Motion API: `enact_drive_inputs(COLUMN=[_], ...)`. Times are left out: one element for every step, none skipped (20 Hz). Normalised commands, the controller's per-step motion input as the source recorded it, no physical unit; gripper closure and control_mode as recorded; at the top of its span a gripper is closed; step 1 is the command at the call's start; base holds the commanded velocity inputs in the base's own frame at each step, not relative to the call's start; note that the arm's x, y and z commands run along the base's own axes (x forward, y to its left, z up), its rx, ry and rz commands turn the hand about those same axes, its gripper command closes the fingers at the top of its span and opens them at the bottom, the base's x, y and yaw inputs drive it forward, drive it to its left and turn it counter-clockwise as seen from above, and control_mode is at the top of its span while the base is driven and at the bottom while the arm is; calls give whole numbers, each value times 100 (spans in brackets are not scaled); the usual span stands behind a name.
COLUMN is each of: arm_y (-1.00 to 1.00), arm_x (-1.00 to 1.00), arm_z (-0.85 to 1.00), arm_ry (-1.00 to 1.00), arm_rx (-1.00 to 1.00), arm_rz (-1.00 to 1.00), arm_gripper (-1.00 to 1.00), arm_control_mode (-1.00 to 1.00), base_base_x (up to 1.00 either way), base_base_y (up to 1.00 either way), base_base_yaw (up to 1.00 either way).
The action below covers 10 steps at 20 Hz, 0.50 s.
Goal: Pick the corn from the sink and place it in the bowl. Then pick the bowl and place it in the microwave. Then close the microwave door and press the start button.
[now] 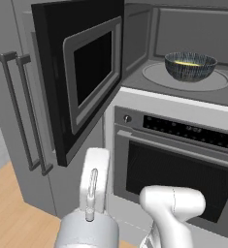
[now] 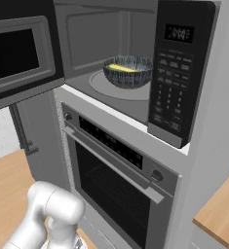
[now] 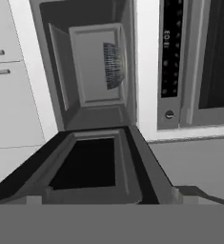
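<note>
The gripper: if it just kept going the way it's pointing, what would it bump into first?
Most likely the open microwave door, whose inner face lies right ahead of the hand camera. Beyond it is the microwave cavity with the bowl. Depth is hard to judge here.

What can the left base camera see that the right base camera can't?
Left base view alone: the full length of the two long bar handles on the tall grey cabinet, and the whole microwave door swung open, with its dark window.

Right base view alone: the microwave's control panel with its display and buttons, and a wooden counter corner at the lower right.

Both: the bowl on the round turntable inside the microwave, something yellow inside the bowl, likely the corn, and the oven below.
</note>
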Motion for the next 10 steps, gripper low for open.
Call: enact_drive_inputs(arm_y=[70, 51, 61, 66, 81, 96, 100, 100, 100, 77], arm_x=[6, 17, 36, 59, 58, 45, 15, 20, 33, 71], arm_z=[-79, -85, -81, -69, -48, -19, -5, -14, -19, -23], arm_ry=[-32, -29, -26, -20, -21, -9, -11, -8, -3, -1], arm_rx=[0, 2, 1, 3, 0, 0, -5, -9, -5, 0], arm_rz=[0, 0, 0, 0, 0, 0, 0, 0, 0, -1], arm_gripper=[-100, -100, -100, -100, -100, -100, -100, -100, -100, -100], arm_control_mode=[-100, -100, -100, -100, -100, -100, -100, -100, -100, -100], base_base_x=[0, 0, 0, 0, 0, 0, 0, 0, 0, 0], base_base_y=[0, 0, 0, 0, 0, 0, 0, 0, 0, 0], base_base_yaw=[0, 0, 0, 0, 0, 0, 0, 0, 0, 0])
